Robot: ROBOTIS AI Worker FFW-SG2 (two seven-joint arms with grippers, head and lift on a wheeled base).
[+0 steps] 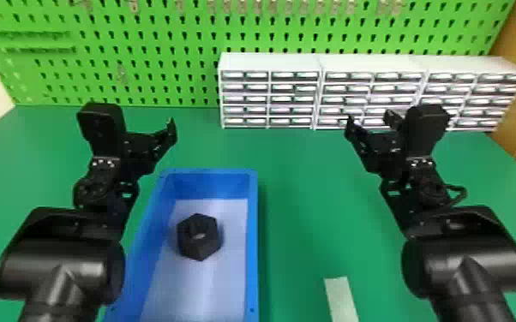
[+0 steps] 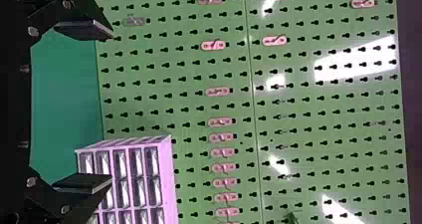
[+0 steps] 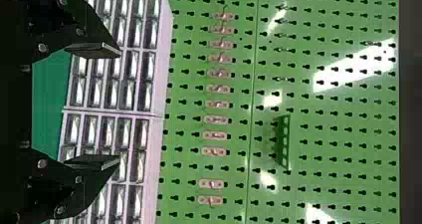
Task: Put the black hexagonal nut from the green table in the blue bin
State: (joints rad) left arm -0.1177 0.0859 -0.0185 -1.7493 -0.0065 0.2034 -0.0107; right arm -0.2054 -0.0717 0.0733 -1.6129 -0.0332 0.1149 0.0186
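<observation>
Black and six-sided, the nut [image 1: 201, 250] lies on the floor of the blue bin [image 1: 252, 240] — the placing looks done. The left claw [image 2: 112, 107] and right claw [image 3: 119, 106] stand wide open, holding nothing — no further step seems left.

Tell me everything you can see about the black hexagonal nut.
The nut is a chunky, matte black six-sided piece with a dark central opening, a small pale spot showing inside it. Whether it is metal or plastic cannot be told. It lies flat, opening up, on the pale floor of the blue bin, nearer the left wall than the right but touching neither. Both the left gripper and the right gripper are open and away from it.
</observation>
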